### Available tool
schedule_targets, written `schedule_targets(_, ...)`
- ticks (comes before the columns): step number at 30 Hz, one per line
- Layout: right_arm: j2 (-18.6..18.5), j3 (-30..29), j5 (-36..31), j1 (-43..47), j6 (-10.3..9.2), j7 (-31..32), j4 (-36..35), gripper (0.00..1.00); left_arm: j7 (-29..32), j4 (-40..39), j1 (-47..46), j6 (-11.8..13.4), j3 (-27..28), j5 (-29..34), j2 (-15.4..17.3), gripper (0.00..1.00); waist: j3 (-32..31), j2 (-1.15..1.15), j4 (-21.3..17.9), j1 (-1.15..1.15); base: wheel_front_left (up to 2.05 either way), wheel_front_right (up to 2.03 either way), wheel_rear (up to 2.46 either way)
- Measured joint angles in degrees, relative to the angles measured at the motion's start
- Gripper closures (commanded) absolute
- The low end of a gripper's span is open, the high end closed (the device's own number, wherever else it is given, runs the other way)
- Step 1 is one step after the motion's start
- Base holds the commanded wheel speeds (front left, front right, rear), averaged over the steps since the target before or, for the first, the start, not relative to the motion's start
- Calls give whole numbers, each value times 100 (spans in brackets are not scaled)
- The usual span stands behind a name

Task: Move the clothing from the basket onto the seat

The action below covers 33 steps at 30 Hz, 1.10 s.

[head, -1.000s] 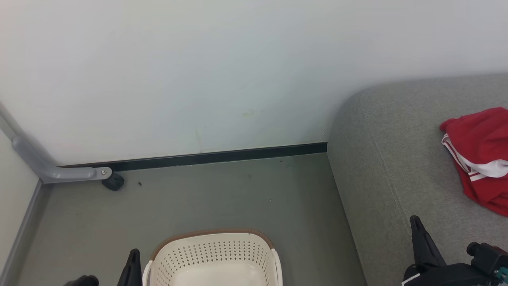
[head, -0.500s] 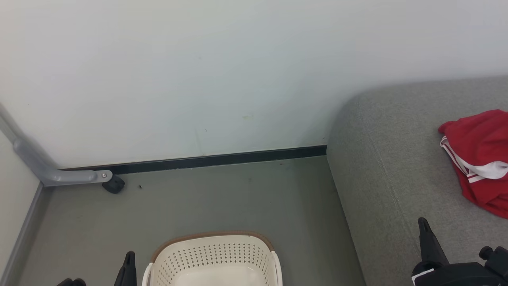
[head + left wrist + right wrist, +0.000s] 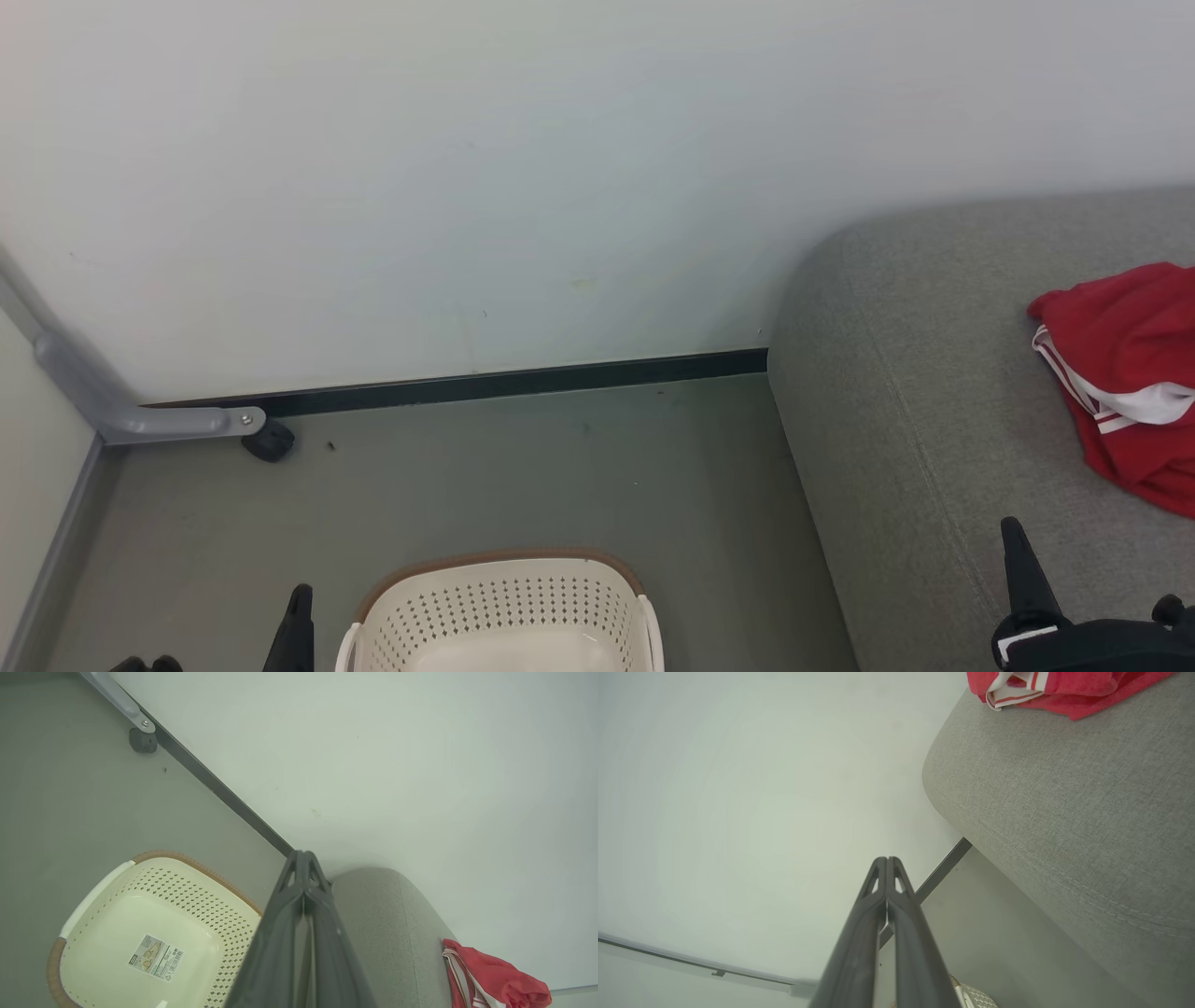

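clothing (image 3: 1125, 364) lies on the seat (image 3: 915, 429) near the closed right tool (image 3: 1012, 537), far from the closed left tool (image 3: 301, 599).

Bright, even, soft light (no glare); slight wide-angle wrist distortion

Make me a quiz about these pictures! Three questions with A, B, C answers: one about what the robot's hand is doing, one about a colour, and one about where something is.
1. The left gripper is:
A) wide open
B) shut, holding nothing
C) shut on a toy

2. The rim of the basket is:
A) blue
B) brown
C) black

3. The clothing lies:
A) in the basket
B) in the left gripper
C) on the seat

Answers:
1 B: its jaws meet with nothing between them.
2 B: a brown band runs round the top.
3 C: the red heap rests on the grey cushion, and the basket holds no clothes.
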Motion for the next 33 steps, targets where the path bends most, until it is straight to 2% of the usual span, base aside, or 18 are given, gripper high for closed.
schedule_targets(33, 231, -633, 2457, 13, 131, 605, 26, 100, 582, 142, -132, -503, 555, -2254, -124, 100, -145, 0, -7, 0, 0, 0, 0)
